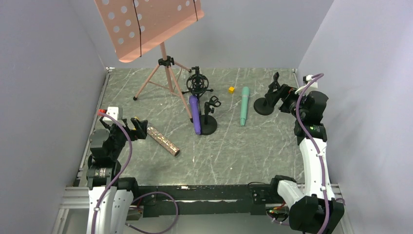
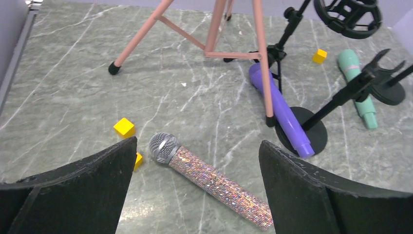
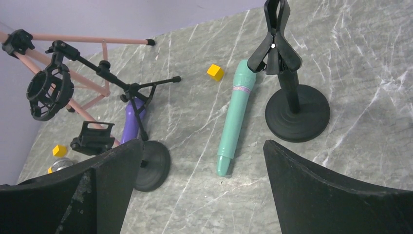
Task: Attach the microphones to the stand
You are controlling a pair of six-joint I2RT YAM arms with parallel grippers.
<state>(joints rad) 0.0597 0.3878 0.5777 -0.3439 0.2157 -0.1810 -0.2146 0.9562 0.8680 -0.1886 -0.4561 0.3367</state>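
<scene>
My left gripper [image 1: 140,127] is spread wide and empty, with the bronze microphone [image 1: 163,141] lying flat at its 4 o'clock. The purple microphone [image 1: 196,113] touches the centre stand [image 1: 208,126], and the mint-green microphone [image 1: 244,106] lies at that stand's 2 o'clock. My right gripper [image 3: 203,144], also spread and empty, sits at 3 o'clock of the clip stand [image 1: 266,106].

This is a robotics lab test cell. Plain grey wall panels [image 1: 44,73] close in a table on three sides, and the tabletop [image 1: 234,151] is a grey marble-patterned sheet. A left arm [image 1: 104,161] and a right arm [image 1: 311,146], white and black machines, are bolted to a metal rail [image 1: 73,197] at the near edge, with purple cables [image 1: 127,146] looped along them. The objects look like staged props: a pink music stand [image 1: 146,24], black microphone stands [image 1: 208,126], a purple microphone [image 1: 195,114], a green microphone [image 1: 244,105], a glittery microphone [image 1: 163,140] and small yellow cubes [image 1: 231,89].
</scene>
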